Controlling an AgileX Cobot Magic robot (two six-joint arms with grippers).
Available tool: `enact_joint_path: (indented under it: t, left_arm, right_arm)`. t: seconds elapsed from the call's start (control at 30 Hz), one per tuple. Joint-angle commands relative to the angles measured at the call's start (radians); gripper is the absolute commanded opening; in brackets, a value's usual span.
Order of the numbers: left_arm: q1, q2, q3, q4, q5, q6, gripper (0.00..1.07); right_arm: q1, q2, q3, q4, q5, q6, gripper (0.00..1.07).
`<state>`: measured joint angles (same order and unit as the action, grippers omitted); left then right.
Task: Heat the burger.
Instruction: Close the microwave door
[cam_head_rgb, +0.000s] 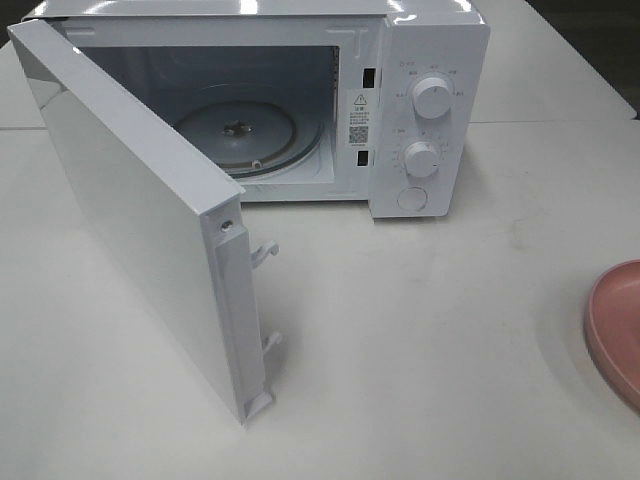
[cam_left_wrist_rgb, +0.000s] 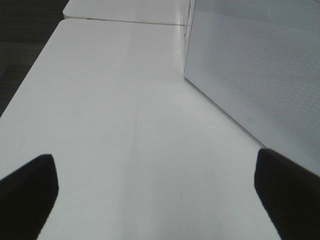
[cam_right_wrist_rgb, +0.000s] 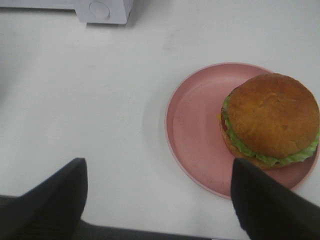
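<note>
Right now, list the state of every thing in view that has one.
Microwave door: swung wide open.
Turntable: bare.
Burger: whole, on the plate.
Plate: on the table, holding the burger.
Left gripper: open, empty.
Right gripper: open, empty.

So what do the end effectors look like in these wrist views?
Little shows. The left end effector appears as two plain black fingers with rounded tips; the right end effector has similar dark, matte fingers. No cables or markings are visible. Neither arm appears in the high view.
</note>
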<state>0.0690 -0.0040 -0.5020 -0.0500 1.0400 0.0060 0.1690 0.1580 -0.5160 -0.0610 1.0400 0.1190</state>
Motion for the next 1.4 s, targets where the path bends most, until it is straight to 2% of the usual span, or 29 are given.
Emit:
enact_joint_path:
  t: [0.03,0.3,1.4]
  left_arm:
    - [0.004,-0.024,0.004,0.003,-0.006,0.000,1.00]
    - [0.004,-0.024,0.004,0.003,-0.006,0.000,1.00]
    - [0.004,-0.023,0.004,0.003,-0.006,0.000,1.00]
  right_arm:
    - [-0.023,-0.074,0.003,0.012,-0.002,-0.025,0.76]
    - [-0.023,-0.191,0.003,0.013,-0.002,-0.028,0.76]
    - [-0.023,-0.190,0.003,0.013,-0.002,-0.028,0.75]
